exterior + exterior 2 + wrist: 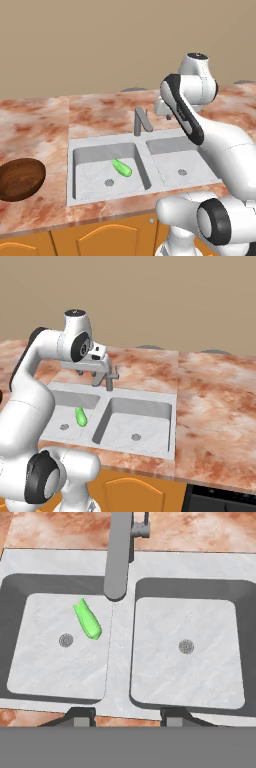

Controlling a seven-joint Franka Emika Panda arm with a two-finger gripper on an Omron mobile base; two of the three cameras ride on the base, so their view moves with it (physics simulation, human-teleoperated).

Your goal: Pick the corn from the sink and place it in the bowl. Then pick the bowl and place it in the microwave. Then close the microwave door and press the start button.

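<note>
One corn; one bowl; two sink basins.

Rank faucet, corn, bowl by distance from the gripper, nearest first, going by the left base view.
1. faucet: just left of the gripper, behind the sink's divider.
2. corn: lower down, lying in the left basin near its drain.
3. bowl: on the counter far left, well beyond the sink's left edge.

Reddish marble counter – inset sink, bowl at left
</note>
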